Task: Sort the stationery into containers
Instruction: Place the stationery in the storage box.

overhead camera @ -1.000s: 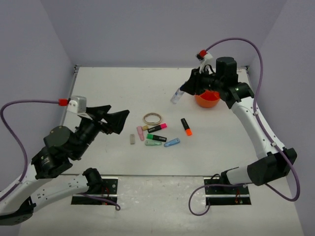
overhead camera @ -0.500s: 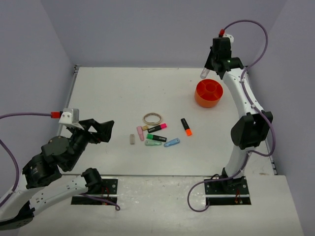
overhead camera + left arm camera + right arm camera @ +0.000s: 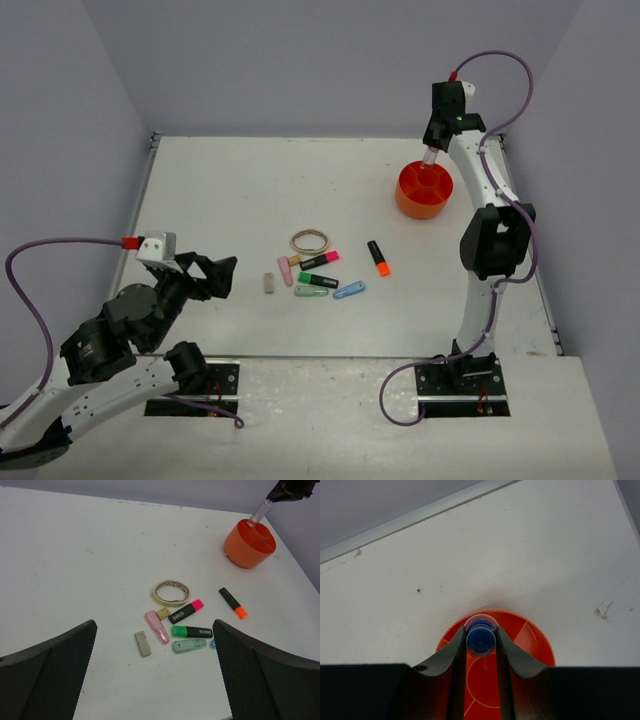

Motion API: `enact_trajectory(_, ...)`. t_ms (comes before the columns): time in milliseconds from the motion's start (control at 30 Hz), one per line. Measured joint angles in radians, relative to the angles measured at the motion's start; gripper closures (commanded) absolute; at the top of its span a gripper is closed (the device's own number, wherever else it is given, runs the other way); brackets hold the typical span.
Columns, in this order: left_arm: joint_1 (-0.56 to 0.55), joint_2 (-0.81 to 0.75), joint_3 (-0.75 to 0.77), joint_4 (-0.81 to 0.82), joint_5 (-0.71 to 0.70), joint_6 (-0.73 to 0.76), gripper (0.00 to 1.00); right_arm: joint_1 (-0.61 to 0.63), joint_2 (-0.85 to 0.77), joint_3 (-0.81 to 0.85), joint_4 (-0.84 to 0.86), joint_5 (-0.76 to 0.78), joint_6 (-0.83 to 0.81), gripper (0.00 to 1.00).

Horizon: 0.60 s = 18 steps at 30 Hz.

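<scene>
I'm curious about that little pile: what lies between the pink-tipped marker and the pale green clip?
A green marker lies between the pink-tipped marker and the pale green clip. The left wrist view shows it best.

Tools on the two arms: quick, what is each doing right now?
Left tool: open, holding nothing.
Right tool: closed on a clear tube with a blue cap, at the orange tub.

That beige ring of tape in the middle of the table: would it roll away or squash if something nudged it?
The tape ring lies flat on the table, so a nudge would probably slide it, not roll it. It is a thin, hollow band, so likely light and perhaps a little squashy if pinched across.
</scene>
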Motion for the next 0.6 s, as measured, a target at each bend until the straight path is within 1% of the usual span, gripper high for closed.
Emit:
enact_trajectory(200, 0.000, 0.013, -0.001, 0.003, 0.016, 0.007, 0.00, 0.002, 0.009, -0.031, 0.003, -0.001, -0.007, 0.99)
enact_trajectory(267, 0.000, 0.013, -0.001, 0.004, 0.019, 0.007, 0.00, 0.002, 0.011, -0.031, 0.005, -0.001, -0.011, 0.93)
enact_trajectory(367, 0.000, 0.008, -0.002, 0.005, 0.021, 0.007, 0.00, 0.002, 0.014, -0.031, 0.010, -0.001, -0.016, 0.88)
enact_trajectory(400, 0.000, 0.006, -0.002, 0.006, 0.021, 0.007, 0.00, 0.002, 0.016, -0.031, 0.010, -0.001, -0.017, 0.87)
enact_trajectory(500, 0.000, -0.001, -0.002, 0.010, 0.021, 0.007, 0.00, 0.002, 0.032, -0.028, 0.014, -0.002, -0.024, 0.87)
enact_trajectory(600, 0.000, -0.003, -0.002, 0.015, 0.021, 0.007, 0.00, 0.002, 0.049, -0.028, 0.015, -0.004, -0.031, 0.80)
